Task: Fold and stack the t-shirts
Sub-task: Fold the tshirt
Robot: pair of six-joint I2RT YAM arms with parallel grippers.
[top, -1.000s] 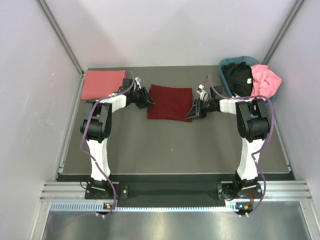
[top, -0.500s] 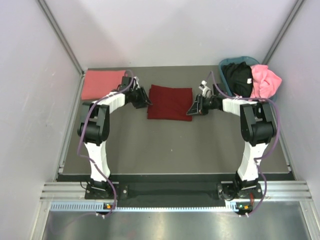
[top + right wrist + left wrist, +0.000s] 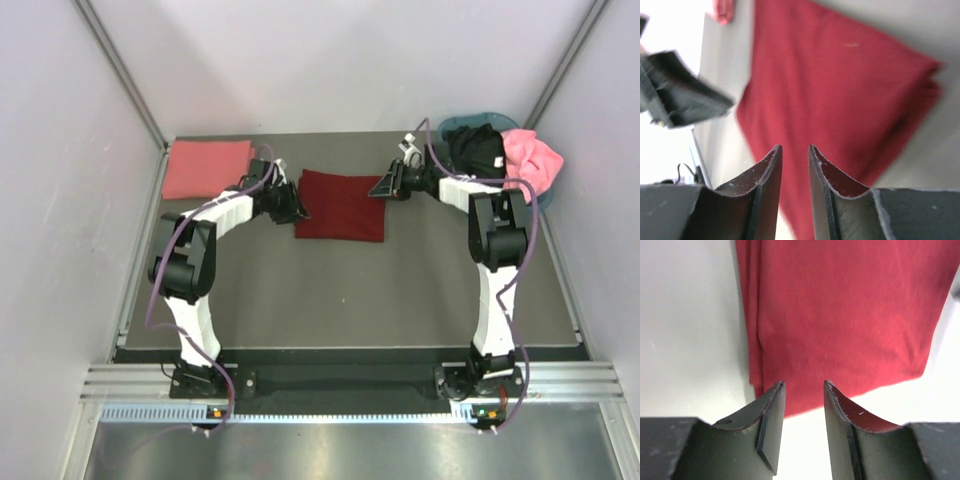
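A dark maroon t-shirt [image 3: 342, 205] lies folded into a rectangle at the middle back of the table. My left gripper [image 3: 297, 207] sits at its left edge. In the left wrist view that gripper [image 3: 804, 385] is open with nothing between the fingers, and the maroon cloth [image 3: 840, 315] lies just beyond the tips. My right gripper [image 3: 382, 187] is at the shirt's far right corner. It stands open too [image 3: 794, 148], empty, above the maroon cloth [image 3: 840, 90]. A salmon-pink t-shirt [image 3: 205, 167] lies folded at the back left.
A teal-blue basket [image 3: 455, 125] in the back right corner holds a black t-shirt [image 3: 478, 152] and a bright pink t-shirt [image 3: 530, 162]. The dark table [image 3: 330, 290] ends at side walls and a metal rail at the front. The left gripper [image 3: 680, 90] shows in the right wrist view.
My right gripper has moved from the shirt's right edge back to its far right corner, its jaws a little wider. The left gripper has shifted slightly at the left edge.
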